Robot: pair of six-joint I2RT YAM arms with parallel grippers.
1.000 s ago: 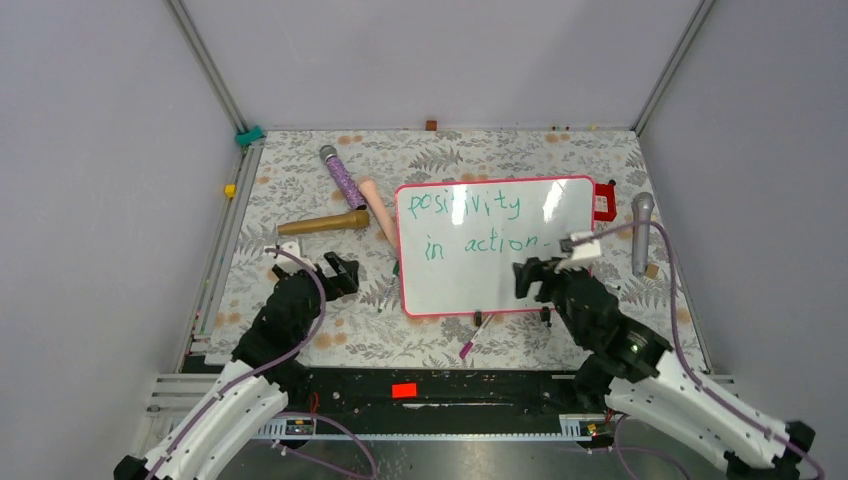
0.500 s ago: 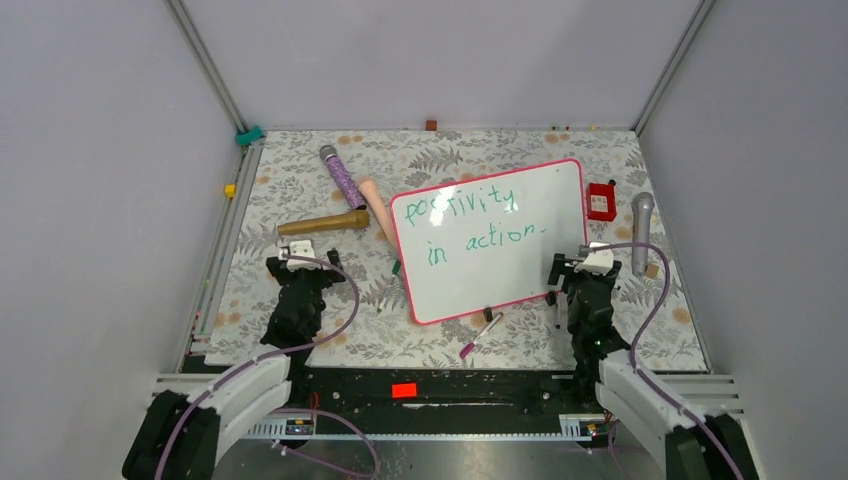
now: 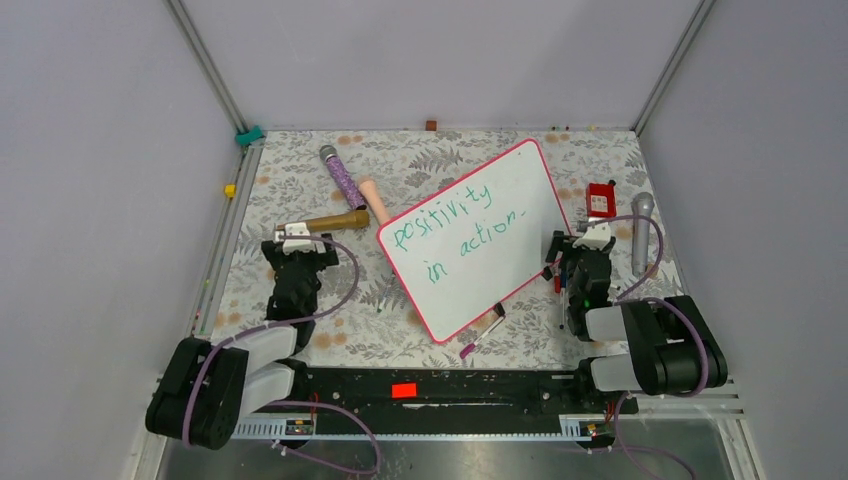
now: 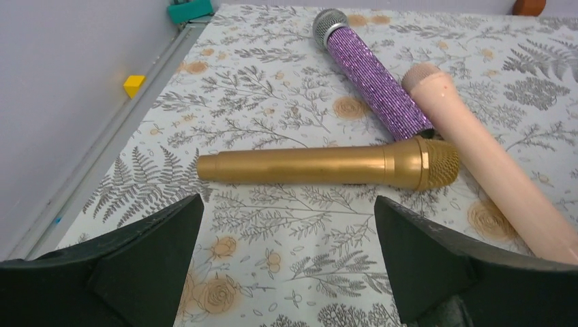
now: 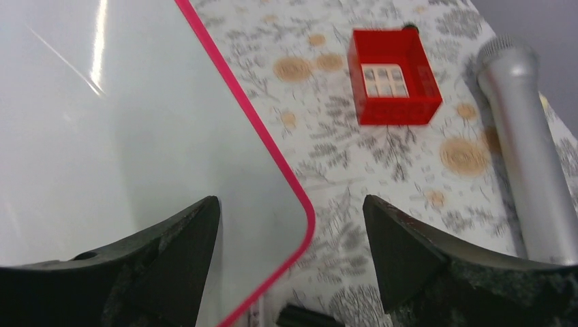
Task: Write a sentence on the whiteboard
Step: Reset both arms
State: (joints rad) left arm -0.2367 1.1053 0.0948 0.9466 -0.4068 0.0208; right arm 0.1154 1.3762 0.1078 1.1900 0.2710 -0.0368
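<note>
both the left gripper (image 4: 286,204) and the right gripper (image 5: 290,214) stand apart, empty. the whiteboard (image 3: 470,240) lies skewed on the table (image 3: 300,190), one corner just ahead of the right jaws; a forward nudge there could shove it into the red box (image 5: 394,75).

Green handwritten "positivity in action." across the tilted whiteboard (image 3: 470,240), 2 lines

Left gripper (image 4: 286,272), jaws spread wide, over floral cloth (image 4: 272,116). Ahead, a gold microphone (image 4: 327,165) lies crosswise, its head apparently touching a pink microphone (image 4: 487,160). A purple glitter microphone (image 4: 371,71) lies beyond, a yellow block (image 4: 134,85) far left.
</note>
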